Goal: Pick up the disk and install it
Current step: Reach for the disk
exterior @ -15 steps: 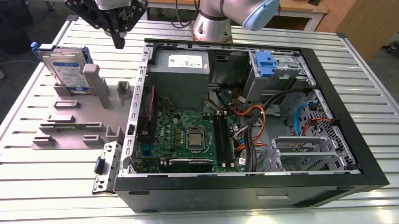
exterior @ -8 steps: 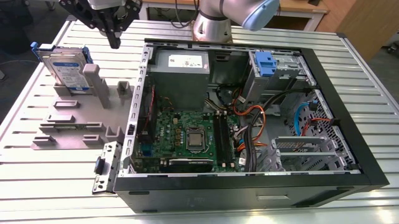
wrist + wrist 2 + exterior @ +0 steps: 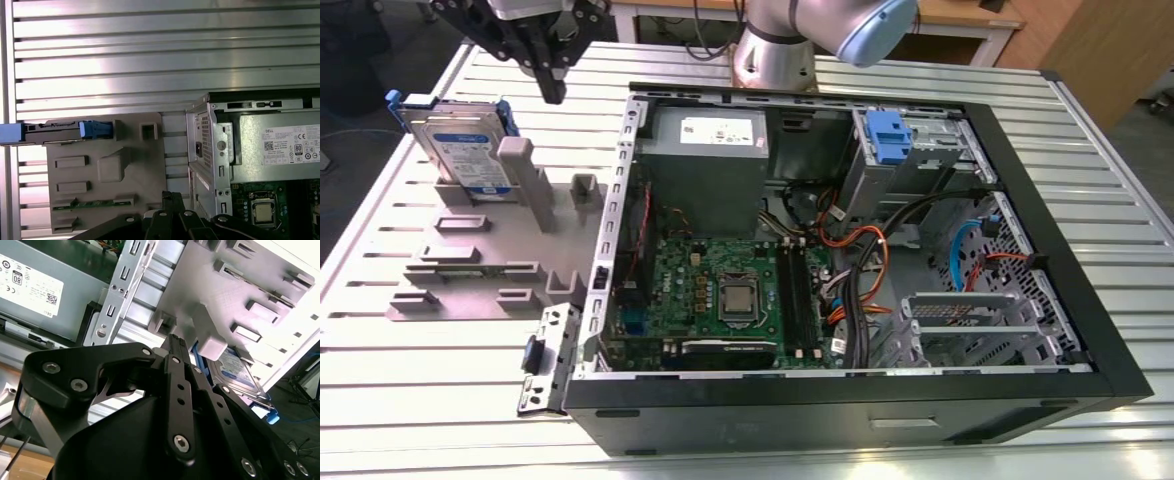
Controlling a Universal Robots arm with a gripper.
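Here, an open computer case (image 3: 854, 405) lay on its side on a slatted metal table (image 3: 400, 400), with its motherboard (image 3: 720, 290) facing up. At the exterior view's left, just beside the case, sat a grey holder block (image 3: 467, 270). The disk (image 3: 460, 150) stood on its edge in a slot at the far end of that block, its label facing the near side and its blue rails along its edges. The black gripper (image 3: 555, 90) hung in the air just right of the disk's top, apart from it and holding nothing. In the second wrist view its fingers (image 3: 172, 370) were pressed together, with the disk (image 3: 240, 372) beyond them. In the first wrist view the disk (image 3: 50, 131) appeared edge-on in the block, apart from the gripper (image 3: 172, 196).
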